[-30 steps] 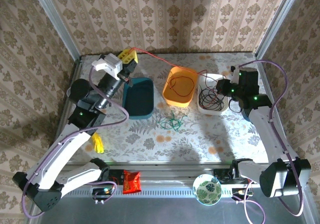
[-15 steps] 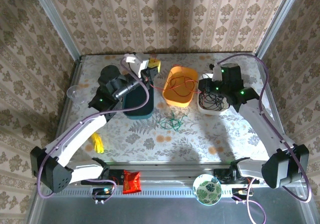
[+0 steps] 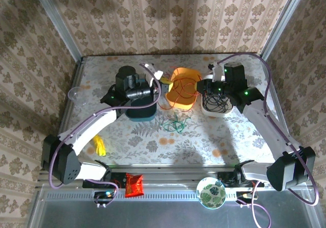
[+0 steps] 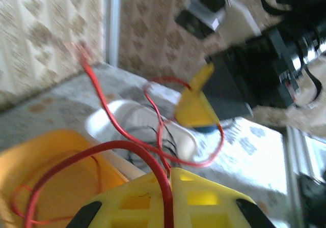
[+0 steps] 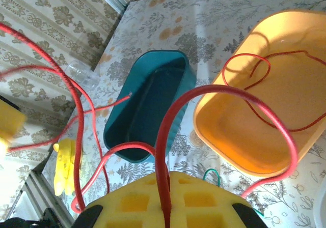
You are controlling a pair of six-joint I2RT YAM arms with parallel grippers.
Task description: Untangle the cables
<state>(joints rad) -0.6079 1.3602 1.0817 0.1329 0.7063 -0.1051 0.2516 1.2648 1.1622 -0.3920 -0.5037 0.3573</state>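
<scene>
Both arms are in over the bins here. The left end effector (image 4: 168, 200) is clenched on the red cable (image 5: 220, 88), with the strand pinched right in the seam between its yellow pads (image 4: 145, 187). The right end effector (image 5: 164, 200) is grasping that same red cable the same way. Between the two grips the cable hangs in loose loops above the orange bin (image 3: 186, 102), and a thinner curl of it lies inside that bin. The teal bin (image 5: 147, 106) sits just beside the orange one, under the left arm. The black cable (image 3: 216, 102) is bundled in the white bin (image 4: 104, 117), below the right wrist. The green cable (image 3: 174, 123) lies in a small tangle on the bench (image 3: 153, 142), in front of the orange bin and apart from the other two.
</scene>
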